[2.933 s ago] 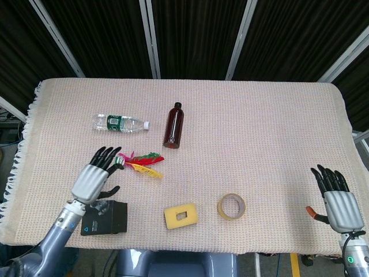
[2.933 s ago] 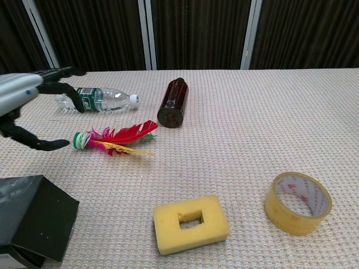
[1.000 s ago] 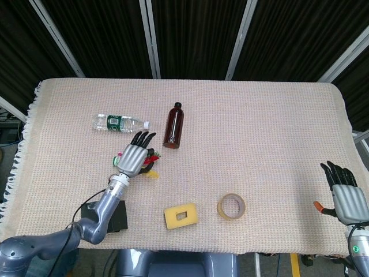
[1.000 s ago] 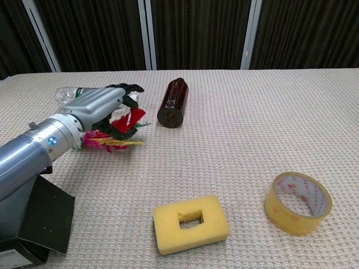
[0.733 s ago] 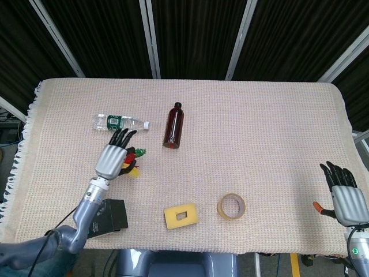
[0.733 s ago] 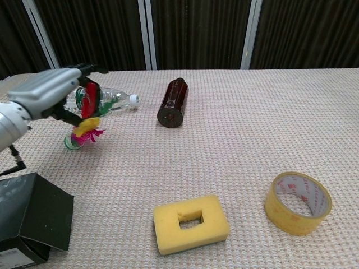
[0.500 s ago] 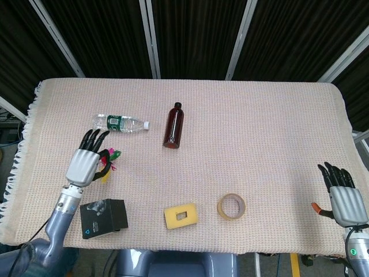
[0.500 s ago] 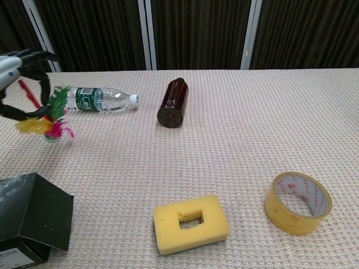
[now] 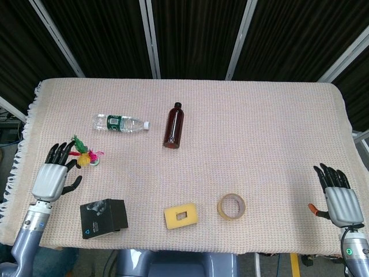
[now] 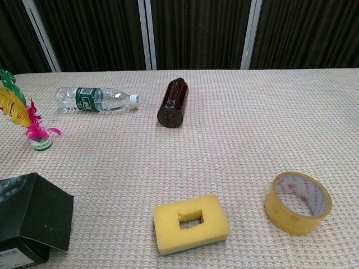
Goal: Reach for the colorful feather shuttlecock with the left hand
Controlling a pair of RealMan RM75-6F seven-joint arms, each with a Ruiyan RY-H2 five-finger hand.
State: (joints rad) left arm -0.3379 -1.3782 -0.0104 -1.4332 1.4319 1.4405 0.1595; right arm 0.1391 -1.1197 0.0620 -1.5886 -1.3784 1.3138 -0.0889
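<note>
The colorful feather shuttlecock (image 9: 86,157) stands upright on its white and green base near the table's left edge, feathers pointing up (image 10: 35,131). My left hand (image 9: 51,178) lies just left of it with fingers spread and nothing in them; its fingertips are close to the feathers. The chest view does not show this hand. At the table's front right corner my right hand (image 9: 340,199) is held flat with its fingers apart and empty.
A clear water bottle (image 9: 120,123) and a brown bottle (image 9: 174,125) lie further back. A black box (image 9: 104,217) sits right of the left hand's wrist. A yellow sponge (image 9: 172,216) and a tape roll (image 9: 221,209) lie near the front edge.
The left hand carried the shuttlecock leftward across the cloth, then let it go. The shuttlecock now stands upright and the hand has drawn back to its left.
</note>
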